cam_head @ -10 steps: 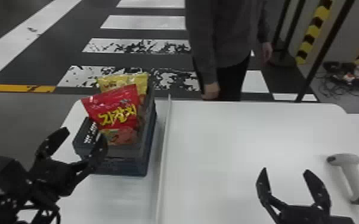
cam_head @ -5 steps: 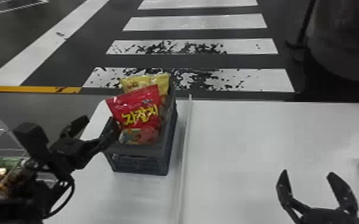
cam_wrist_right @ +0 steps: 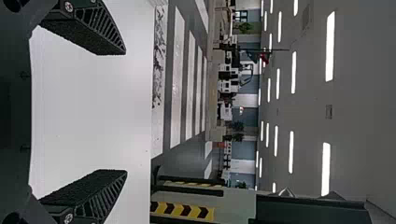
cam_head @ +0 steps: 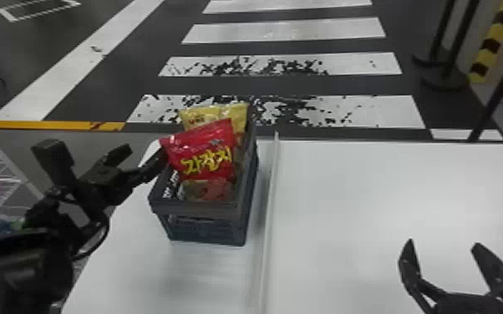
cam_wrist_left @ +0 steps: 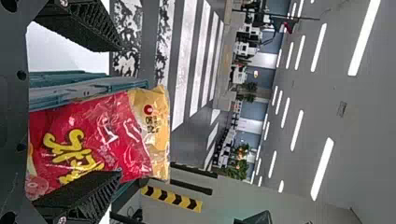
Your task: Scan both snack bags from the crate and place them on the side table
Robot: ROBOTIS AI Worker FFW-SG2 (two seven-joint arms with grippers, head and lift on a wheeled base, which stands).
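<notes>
Left gripper (cam_wrist_left: 120, 110) gapes wide, holding nothing, beside the red bag (cam_head: 204, 152)! That and the yellow bag (cam_head: 215, 115) sit in the left-hand crate (cam_head: 204, 225); scanning and placing look undone.

I see the red snack bag (cam_head: 204, 152), yellow-lettered, sitting tilted in the dark grey crate (cam_head: 209, 227), with the yellow snack bag (cam_head: 217, 113) just behind it.
</notes>
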